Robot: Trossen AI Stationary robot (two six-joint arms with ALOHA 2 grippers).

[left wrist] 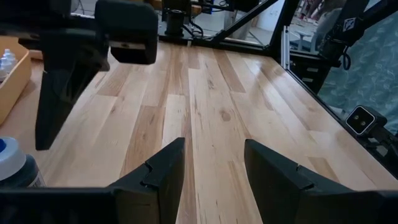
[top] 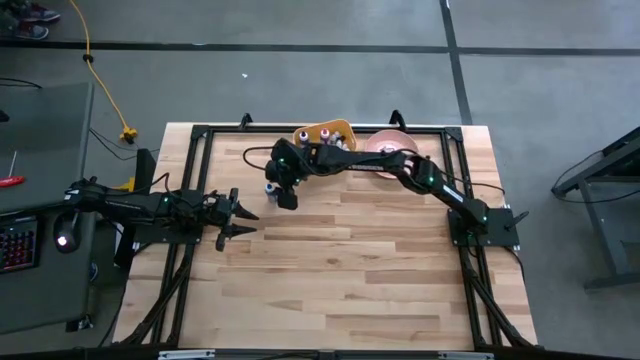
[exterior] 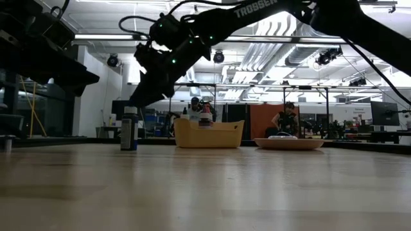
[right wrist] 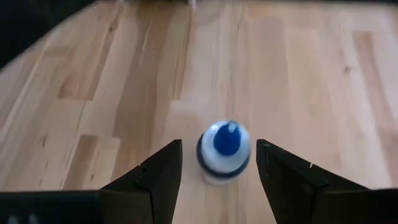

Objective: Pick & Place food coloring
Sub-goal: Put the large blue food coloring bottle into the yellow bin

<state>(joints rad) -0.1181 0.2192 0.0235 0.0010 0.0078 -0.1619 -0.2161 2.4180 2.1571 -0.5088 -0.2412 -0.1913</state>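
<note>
A small food coloring bottle [right wrist: 225, 153] with a white shoulder and a blue cap stands upright on its base on the wooden table [top: 350, 280]. It also shows in the low view as a dark bottle [exterior: 129, 131], and in the high view [top: 270, 187] left of the table's centre. My right gripper [right wrist: 219, 144] hangs open just above it, slanting down, one finger to each side and touching nothing. More food coloring bottles [top: 325, 133] sit in a yellow basket [exterior: 209, 135]. My left gripper [left wrist: 216, 142] waits open near the table's left edge [top: 238, 215].
The yellow basket [top: 340, 130] stands at the table's far edge, and a pink plate [top: 385, 150] lies to its right, showing in the low view as a shallow dish [exterior: 289, 143]. A black frame runs around the table. Bare wood fills the near half.
</note>
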